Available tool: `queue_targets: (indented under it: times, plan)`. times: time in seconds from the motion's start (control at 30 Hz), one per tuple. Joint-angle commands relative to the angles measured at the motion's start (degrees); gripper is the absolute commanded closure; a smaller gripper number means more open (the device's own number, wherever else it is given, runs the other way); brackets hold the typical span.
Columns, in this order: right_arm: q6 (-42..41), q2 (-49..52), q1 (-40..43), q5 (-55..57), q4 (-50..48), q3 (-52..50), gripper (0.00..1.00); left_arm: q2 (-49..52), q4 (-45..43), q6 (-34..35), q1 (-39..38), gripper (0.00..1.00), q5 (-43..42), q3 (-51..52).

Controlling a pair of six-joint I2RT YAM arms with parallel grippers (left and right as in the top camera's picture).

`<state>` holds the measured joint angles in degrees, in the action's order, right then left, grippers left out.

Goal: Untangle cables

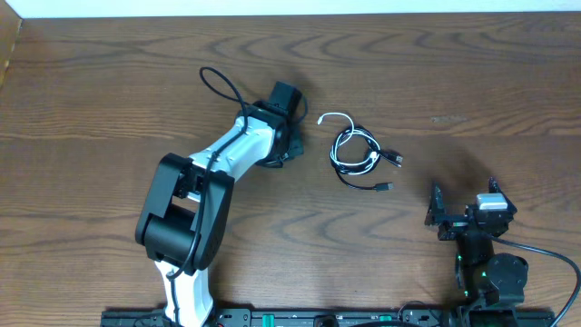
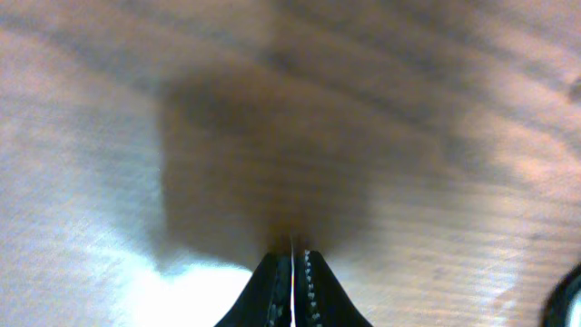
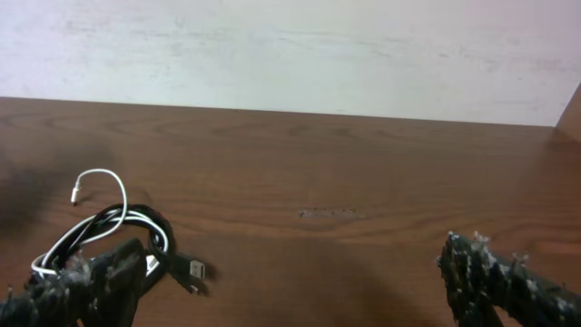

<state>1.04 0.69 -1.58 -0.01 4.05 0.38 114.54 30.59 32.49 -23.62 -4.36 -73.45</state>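
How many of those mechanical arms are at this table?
2. The left arm reaches toward the middle, beside the cables; the right arm sits folded by the near right edge. No others seem hidden.

Overhead straight down, left wrist close over table (image 2: pixel 408 109), right wrist low, sharing overhead's cables (image 1: pixel 338 153)

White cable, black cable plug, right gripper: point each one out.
white cable (image 3: pixel 107 172), right wrist view, top of its free loop.
black cable plug (image 3: pixel 194 269), right wrist view, the plug body.
right gripper (image 3: pixel 277 268), right wrist view, midway between its open fingertips.
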Motion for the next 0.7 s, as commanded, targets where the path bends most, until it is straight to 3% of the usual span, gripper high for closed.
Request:
queue_targets:
  times: [0.0,0.1,0.2,0.3,0.37,0.5,0.67]
  plan:
    - [-0.3,-0.2,-0.3,0.1,0.3,-0.1,0.01,0.6,4.3,-1.4,2.8,0.91,-0.6,-0.2]
    - [-0.3,-0.2,-0.3,0.1,0.3,-0.1,0.01,0.5,7.4,-1.4,5.3,0.88,-3.5,-1.2]
    - [-0.3,-0.2,-0.3,0.1,0.3,-0.1,0.01,-0.2,9.3,-1.4,8.2,0.73,-6.9,-1.8]
    - [-0.3,-0.2,-0.3,0.1,0.3,-0.1,0.01,-1.2,9.4,-1.4,10.9,0.68,-10.5,-1.8]
    - [-0.3,-0.2,-0.3,0.0,0.3,-0.1,0.01,-1.5,9.0,-1.4,12.6,0.58,-13.0,-1.8]
    - [-0.3,-0.2,-0.3,0.1,0.3,-0.1,0.01,-1.5,6.4,-1.4,15.0,0.54,-14.9,-1.8]
    - [-0.3,-0.2,-0.3,0.1,0.3,-0.1,0.01,-1.5,0.9,-1.4,15.1,0.42,-14.9,-1.8]
